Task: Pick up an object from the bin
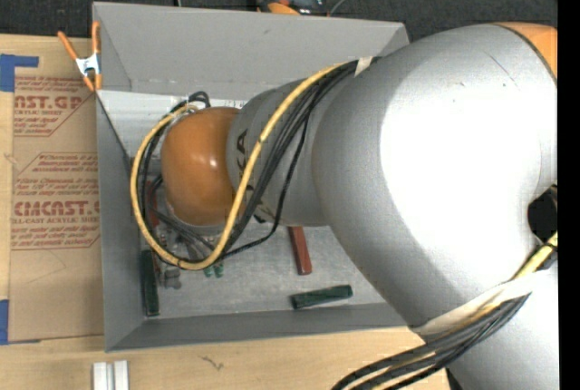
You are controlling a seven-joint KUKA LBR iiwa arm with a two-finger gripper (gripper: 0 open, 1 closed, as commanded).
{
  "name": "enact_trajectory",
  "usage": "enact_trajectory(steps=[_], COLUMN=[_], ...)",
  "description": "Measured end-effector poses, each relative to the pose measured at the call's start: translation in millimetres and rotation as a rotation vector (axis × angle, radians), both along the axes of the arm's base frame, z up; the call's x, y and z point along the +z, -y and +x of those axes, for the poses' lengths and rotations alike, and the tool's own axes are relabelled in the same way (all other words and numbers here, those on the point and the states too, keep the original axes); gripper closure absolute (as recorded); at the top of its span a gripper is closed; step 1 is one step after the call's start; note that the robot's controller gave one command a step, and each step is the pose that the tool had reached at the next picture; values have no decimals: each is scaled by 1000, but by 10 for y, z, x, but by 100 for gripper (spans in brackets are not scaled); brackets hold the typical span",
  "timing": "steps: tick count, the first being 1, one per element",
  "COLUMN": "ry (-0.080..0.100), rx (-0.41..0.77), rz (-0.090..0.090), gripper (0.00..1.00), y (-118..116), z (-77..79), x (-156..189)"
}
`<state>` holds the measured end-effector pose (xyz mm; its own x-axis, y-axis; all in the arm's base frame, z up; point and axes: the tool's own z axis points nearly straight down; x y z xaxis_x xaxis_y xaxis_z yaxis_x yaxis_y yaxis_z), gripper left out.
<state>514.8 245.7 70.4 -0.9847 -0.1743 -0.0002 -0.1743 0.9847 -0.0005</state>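
The gripper (172,259), open or clenched one cannot tell, hangs beside the dark green bar (148,282) at near left and should centre squarely before lifting.

One grey metal bin (118,198) holds three long thin things that can be counted. Two are dark green. One is a dark green pen (321,297), lying well off to the view's right of the end effector (170,266) and nearer the front wall. The other is a dark green bar (148,284), just to its left along the side wall. There is one reddish-brown stick (300,250), to the right of the end effector. One small green scrap (214,270) lies just beside the end effector; its kind cannot be told.
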Motion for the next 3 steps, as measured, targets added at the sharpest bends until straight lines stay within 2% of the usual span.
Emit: enact_trajectory(steps=[1, 2, 3], ry=[13, 1, -2], rx=[-8, 258, 484], rz=[2, 3, 1], gripper=[100, 100, 100], y=[400, 54, 161], z=[652, 332, -207], x=[833, 790, 672])
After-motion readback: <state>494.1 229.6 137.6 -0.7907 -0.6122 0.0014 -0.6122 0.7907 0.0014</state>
